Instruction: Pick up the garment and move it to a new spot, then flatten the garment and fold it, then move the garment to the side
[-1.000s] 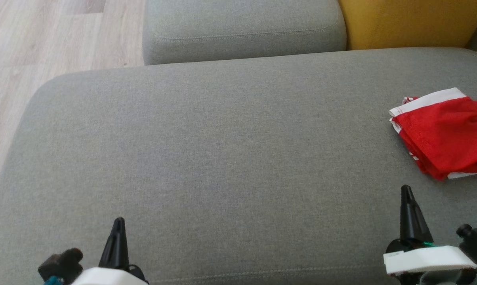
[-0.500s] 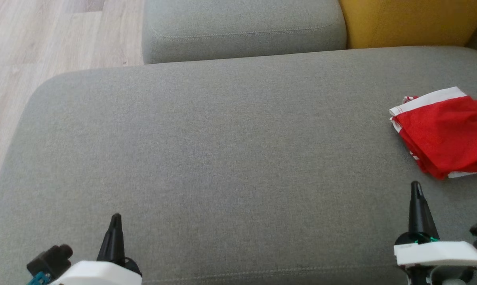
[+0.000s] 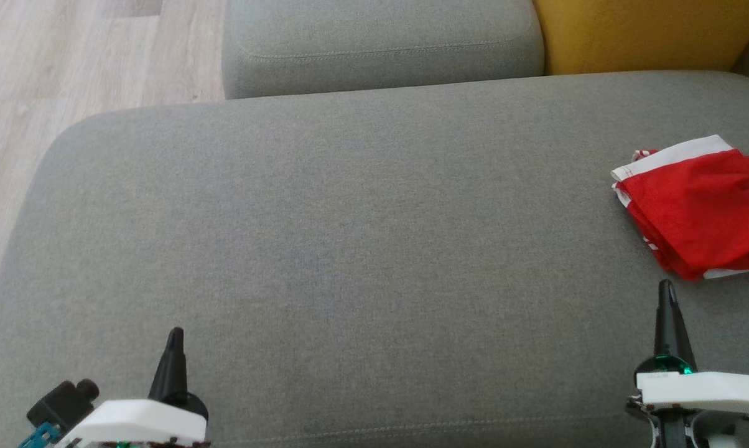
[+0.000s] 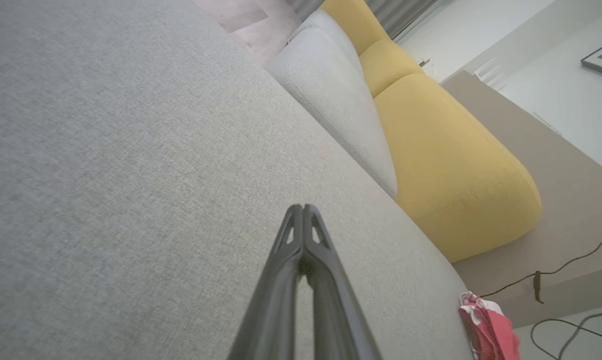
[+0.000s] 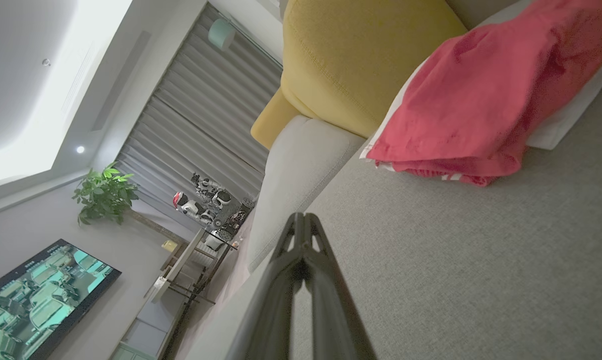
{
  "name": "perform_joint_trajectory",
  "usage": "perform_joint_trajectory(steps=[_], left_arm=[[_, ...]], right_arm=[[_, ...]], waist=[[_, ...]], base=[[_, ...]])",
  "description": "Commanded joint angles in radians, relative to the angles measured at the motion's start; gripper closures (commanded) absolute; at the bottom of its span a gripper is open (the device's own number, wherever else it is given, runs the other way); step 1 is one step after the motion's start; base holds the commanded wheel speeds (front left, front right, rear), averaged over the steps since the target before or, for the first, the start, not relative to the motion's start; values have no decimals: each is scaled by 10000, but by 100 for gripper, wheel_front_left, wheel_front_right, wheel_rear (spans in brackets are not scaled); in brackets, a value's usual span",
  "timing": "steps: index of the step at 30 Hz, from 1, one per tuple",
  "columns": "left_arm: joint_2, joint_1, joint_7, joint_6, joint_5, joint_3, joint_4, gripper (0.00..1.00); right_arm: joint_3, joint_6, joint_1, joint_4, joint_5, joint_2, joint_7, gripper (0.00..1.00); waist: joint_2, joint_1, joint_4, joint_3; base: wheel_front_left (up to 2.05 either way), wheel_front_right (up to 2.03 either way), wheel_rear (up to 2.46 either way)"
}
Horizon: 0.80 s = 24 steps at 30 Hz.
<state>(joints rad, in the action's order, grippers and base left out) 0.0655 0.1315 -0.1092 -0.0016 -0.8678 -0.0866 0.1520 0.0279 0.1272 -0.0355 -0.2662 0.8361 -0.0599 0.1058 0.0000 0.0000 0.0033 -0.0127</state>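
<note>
At the near edge of the seat cushion [image 3: 349, 236], both the left gripper [image 3: 175, 333] and right gripper [image 3: 665, 286] are seen pinched closed, empty. The garment [image 3: 698, 211] is laid just beyond the right gripper, at the right edge, skewed to it; the right arm is judged nearer. It is folded into a compact, layered bundle, red with white bands.
</note>
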Motion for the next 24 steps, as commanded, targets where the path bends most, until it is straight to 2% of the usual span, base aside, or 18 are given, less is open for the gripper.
perform_joint_trajectory(steps=[1, 24], left_arm=[[179, -624, 66, -133, -326, 262, -262, 100], [194, -1272, 720, -567, -3146, 722, 175, 100]], right_arm=[[28, 25, 534, 313, 376, -206, -89, 100], [-332, 29, 856, 287, 3285, -223, -731, 100]], waist=[[0, 0, 0, 4], [0, 0, -12, 62]], base=[[0, 0, 0], [0, 0, 0]])
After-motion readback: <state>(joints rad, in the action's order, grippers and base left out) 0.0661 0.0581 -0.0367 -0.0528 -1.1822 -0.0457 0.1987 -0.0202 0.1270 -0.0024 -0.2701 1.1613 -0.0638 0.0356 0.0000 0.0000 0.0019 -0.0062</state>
